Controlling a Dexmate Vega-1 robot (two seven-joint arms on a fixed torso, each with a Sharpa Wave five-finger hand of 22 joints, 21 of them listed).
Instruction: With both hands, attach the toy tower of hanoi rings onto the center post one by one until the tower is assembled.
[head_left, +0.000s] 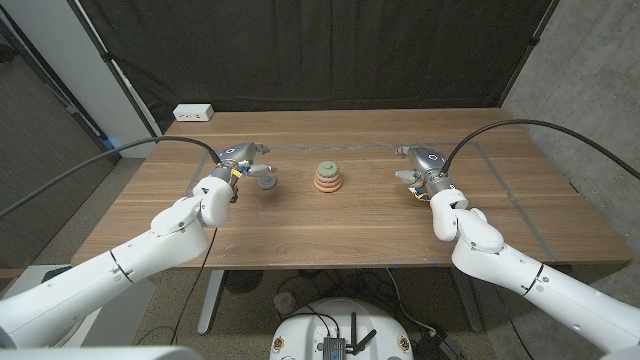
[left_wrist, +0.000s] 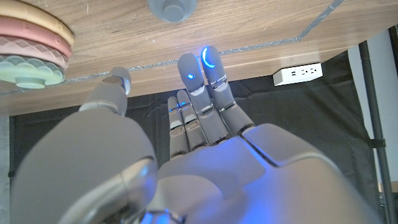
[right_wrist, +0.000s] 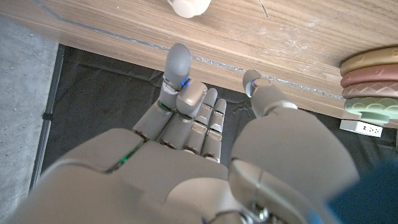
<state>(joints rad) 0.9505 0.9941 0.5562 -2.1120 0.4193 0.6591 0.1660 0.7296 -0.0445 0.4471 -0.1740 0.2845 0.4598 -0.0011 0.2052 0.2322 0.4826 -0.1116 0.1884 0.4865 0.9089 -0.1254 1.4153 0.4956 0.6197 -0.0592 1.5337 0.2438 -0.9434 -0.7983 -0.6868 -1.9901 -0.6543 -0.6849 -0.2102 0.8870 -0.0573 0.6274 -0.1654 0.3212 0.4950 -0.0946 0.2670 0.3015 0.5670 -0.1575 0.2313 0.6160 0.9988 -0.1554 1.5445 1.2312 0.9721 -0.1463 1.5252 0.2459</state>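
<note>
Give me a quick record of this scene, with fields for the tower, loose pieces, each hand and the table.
tower: ring stack on the center post, tan, pink and green layers, mid-table
loose pieces: grey piece by the left hand; white piece by the right hand
left hand: open, holding nothing, beside the grey piece
right hand: open, holding nothing
table: wooden table, white power strip at its far left corner
</note>
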